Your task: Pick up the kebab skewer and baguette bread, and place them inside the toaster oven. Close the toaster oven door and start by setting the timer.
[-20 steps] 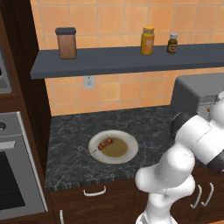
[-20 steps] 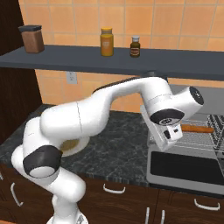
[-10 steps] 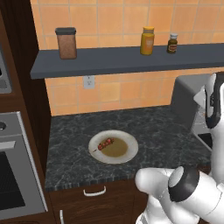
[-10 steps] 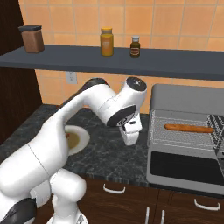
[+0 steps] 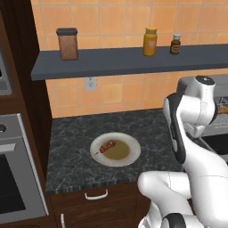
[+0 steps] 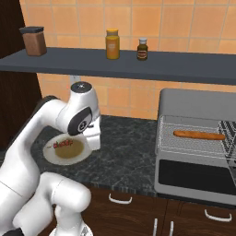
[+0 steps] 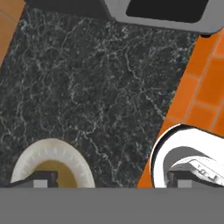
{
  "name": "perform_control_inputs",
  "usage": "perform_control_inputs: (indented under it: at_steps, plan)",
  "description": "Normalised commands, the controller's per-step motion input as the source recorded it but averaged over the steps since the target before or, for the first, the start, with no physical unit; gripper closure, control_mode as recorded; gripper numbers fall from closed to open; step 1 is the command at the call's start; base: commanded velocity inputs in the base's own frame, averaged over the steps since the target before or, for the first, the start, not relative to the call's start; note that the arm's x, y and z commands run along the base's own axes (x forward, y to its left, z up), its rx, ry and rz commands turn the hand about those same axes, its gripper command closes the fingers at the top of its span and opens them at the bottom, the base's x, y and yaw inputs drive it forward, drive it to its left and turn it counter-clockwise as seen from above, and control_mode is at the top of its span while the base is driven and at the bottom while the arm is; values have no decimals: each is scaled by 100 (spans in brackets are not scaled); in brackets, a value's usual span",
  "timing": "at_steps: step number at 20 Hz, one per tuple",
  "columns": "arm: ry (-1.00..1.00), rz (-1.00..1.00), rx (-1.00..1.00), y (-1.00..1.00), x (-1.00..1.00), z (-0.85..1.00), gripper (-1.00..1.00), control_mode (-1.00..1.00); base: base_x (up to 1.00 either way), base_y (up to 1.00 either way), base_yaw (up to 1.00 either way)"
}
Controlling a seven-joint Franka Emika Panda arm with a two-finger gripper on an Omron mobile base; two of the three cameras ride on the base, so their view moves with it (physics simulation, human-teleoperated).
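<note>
1. The kebab skewer (image 5: 107, 146) lies on the left part of the plate (image 5: 132, 153), stick end out over the rim. It is likely light and stiff, with chunks that could slide, so I would pinch across the meat at mid-length, not the bare stick.
2. The plate sits about midway between the desk's (image 5: 80, 147) front edge and the wall, left of centre.
3. The baguette bread (image 6: 199, 135) already rests on the rack inside the toaster oven (image 6: 193, 103), whose door (image 6: 196, 177) hangs open at the desk's right end.
4. The pincer (image 7: 111, 179) hovers above the desk between plate and oven, spread wide and empty.
</note>
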Motion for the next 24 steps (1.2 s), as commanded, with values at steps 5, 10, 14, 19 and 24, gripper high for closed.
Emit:
perform_control_inputs:
  at_steps: [5,10,14,19,24]
  plan:
    - [1,-4,-1,70,13,-3,-100,-100,0,0,0]
    - [9,10,1,73,30,-15,-100,-100,0,0,0]
    - [4,11,2,80,24,-38,-100,-100,0,0,0]
    - [1,9,0,79,27,-54,-100,-100,0,0,0]
    - [0,8,0,76,53,-51,-100,-100,0,0,0]
